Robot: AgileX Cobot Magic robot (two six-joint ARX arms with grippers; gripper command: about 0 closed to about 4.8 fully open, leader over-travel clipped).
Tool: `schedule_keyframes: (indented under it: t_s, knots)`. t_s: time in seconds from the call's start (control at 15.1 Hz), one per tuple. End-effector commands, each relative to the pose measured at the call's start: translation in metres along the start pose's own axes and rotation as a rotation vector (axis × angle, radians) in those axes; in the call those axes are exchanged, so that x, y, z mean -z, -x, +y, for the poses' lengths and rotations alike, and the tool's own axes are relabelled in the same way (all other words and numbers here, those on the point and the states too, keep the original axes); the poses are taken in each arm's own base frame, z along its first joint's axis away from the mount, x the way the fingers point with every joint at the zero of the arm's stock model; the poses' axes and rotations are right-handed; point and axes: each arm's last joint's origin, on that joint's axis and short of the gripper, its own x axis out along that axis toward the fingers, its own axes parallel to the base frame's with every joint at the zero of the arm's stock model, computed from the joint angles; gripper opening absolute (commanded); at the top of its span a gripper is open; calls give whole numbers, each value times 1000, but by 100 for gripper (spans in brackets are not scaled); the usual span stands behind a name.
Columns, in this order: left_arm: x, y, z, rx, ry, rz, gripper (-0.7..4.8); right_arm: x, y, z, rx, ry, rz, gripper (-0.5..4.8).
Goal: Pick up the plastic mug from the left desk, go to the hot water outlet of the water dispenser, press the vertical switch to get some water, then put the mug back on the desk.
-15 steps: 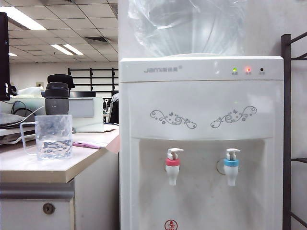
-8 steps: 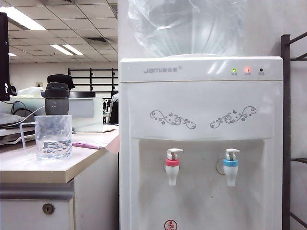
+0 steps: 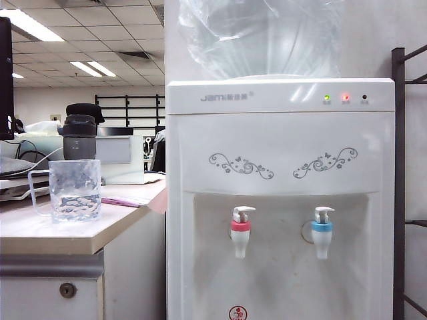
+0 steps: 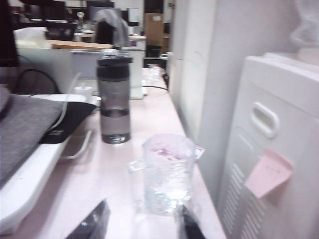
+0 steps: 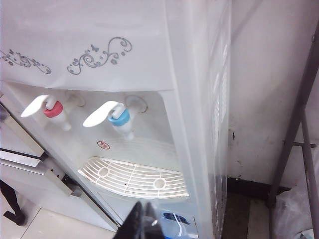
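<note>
The clear dimpled plastic mug (image 3: 74,189) stands upright with water in it on the pale beige worktop of the left desk (image 3: 40,235), beside the white water dispenser (image 3: 280,200), whose pink-red-collared hot water outlet (image 3: 241,233) carries its white vertical switch (image 3: 244,211).

The plastic mug (image 3: 73,189) is clear, glossy plastic with dimpled walls. The left desk (image 3: 47,235) has a smooth, matt beige top. The water dispenser (image 3: 280,153) is smooth white plastic with a slight sheen (its grilled drip tray (image 5: 132,178) looks the same plastic). Behind the mug, the dark bottle (image 4: 113,102) is smoky translucent plastic under a matt black lid. A pink paper note (image 4: 269,174) sticks to the dispenser's side.
</note>
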Motion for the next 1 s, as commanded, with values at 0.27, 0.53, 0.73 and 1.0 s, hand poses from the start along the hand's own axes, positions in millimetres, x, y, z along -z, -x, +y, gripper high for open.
schedule_keyframes:
  t_s: [0.27, 0.53, 0.73, 1.0]
  knots:
    - [-1, 0, 0, 6, -48, -10, 184, -25, 10, -16, 194, 37, -273, -1]
    - [-2, 0, 1, -43, -66, -16, 175, -25, 4, -3, 77, 106, -268, -1]
    - [-3, 1, 6, -222, -64, -19, 153, -27, 2, -2, 140, 85, -377, -1]
    - [-3, 0, 6, -203, 47, -34, 129, -31, 4, -8, 352, 56, -477, -3]
